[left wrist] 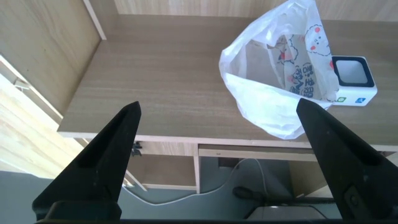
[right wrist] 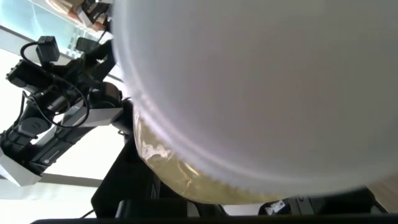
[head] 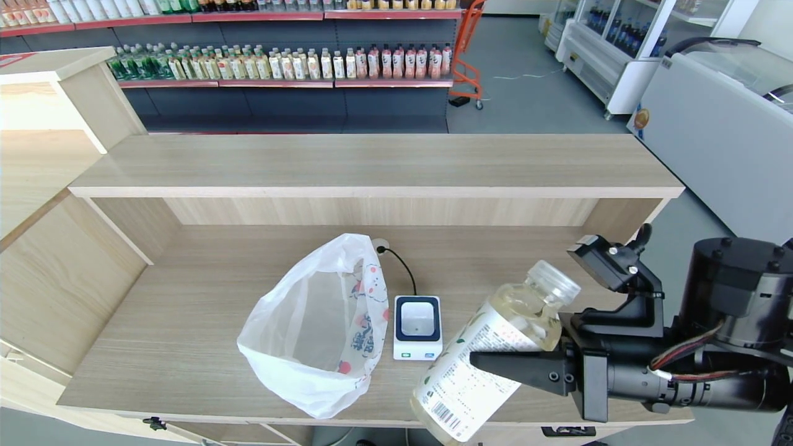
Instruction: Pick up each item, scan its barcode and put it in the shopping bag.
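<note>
Bottle [head: 480,334] of pale liquid sits clamped in right tool [head: 495,364]; shopping bag [head: 297,378] gapes, left tool [left wrist: 219,107] wide.

Lower right: tilted clear bottle [head: 495,328] of pale drink, cap toward upper right. Lower centre: open white shopping bag [head: 310,371] on tabletop [head: 186,322], scanner [head: 417,327] just right of it.

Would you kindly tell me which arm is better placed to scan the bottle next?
The right, likely: the right hand grips the bottle, tilted just beside the scanner. The left hand is open and empty, by the counter's front edge, farther from the scanner.
</note>
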